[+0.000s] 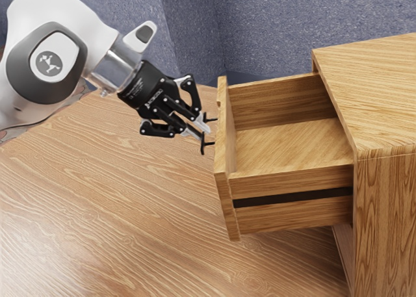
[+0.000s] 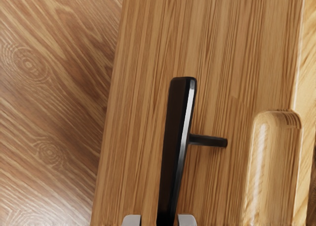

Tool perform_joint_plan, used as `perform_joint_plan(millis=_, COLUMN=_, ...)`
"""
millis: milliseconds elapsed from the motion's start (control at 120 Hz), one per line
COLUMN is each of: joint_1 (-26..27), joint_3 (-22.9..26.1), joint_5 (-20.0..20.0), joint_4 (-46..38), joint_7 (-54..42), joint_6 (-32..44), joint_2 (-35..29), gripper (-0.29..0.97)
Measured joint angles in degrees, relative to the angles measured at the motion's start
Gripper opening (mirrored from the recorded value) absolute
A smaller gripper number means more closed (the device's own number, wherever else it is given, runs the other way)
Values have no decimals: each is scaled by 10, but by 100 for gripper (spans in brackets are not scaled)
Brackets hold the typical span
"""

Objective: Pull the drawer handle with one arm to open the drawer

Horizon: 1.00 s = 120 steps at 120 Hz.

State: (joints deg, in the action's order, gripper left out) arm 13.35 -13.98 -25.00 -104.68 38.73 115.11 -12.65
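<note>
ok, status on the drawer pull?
End effector at the handle, grip unconfirmed. Drawer pulled well out of the cabinet. Nothing blocking the drawer's travel.

Bare tabletop (image 1: 97, 212) wide open behind gripper (image 1: 205, 133); drawer front (image 1: 223, 155) straight ahead

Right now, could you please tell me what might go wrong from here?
The light wooden drawer already stands far out of the wooden cabinet; more pull may drag it off its black rail. The black gripper is at a thin black bar handle, so a skewed pull might slip off.
</note>
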Motion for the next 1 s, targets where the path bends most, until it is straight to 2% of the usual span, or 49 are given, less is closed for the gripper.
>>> perform_joint_plan(millis=800, joint_1=0, joint_3=-21, joint_5=19, joint_4=-15, joint_7=0, joint_6=-2, joint_2=-31, gripper=0)
perform_joint_plan(millis=933, joint_1=0, joint_3=-34, joint_5=61, joint_4=15, joint_7=0, joint_6=-16, joint_2=-59, gripper=26)
perform_joint_plan(millis=1000, joint_1=0, joint_3=-44, joint_5=99, joint_4=55, joint_7=-2, joint_6=-40, joint_2=-61, gripper=38)
